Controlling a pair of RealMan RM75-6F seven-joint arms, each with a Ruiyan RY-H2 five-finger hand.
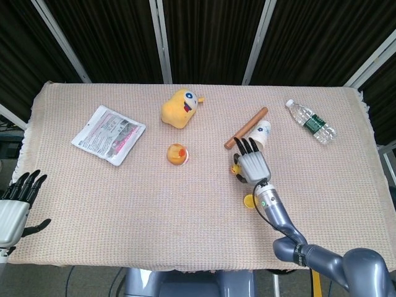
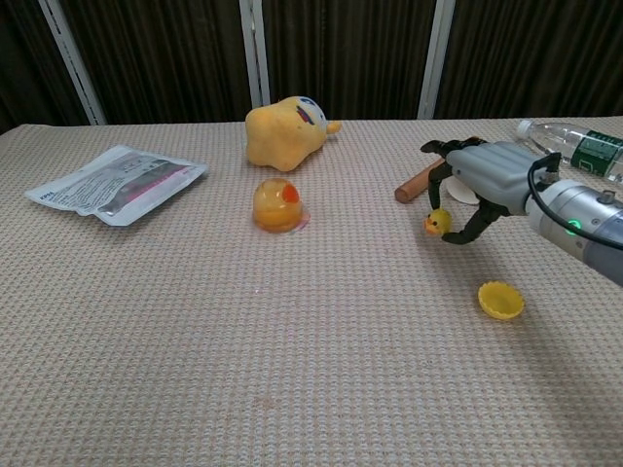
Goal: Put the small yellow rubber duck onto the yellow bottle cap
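My right hand [image 2: 484, 185] [image 1: 253, 164] pinches the small yellow rubber duck [image 2: 436, 223] [image 1: 236, 168] and holds it a little above the cloth, right of the table's middle. The yellow bottle cap [image 2: 500, 300] [image 1: 249, 200] lies open side up on the cloth, nearer to me than the duck and slightly to the right in the chest view. My left hand [image 1: 15, 207] hangs off the table's near left corner with its fingers spread and nothing in it; only the head view shows it.
A wooden stick [image 1: 247, 127] and a small white paper cup [image 1: 260, 135] lie just behind the right hand. A water bottle [image 1: 310, 121] is at the far right. A yellow plush toy [image 1: 180, 107], an orange dome toy [image 1: 177, 154] and a flat packet [image 1: 109, 133] occupy the left half.
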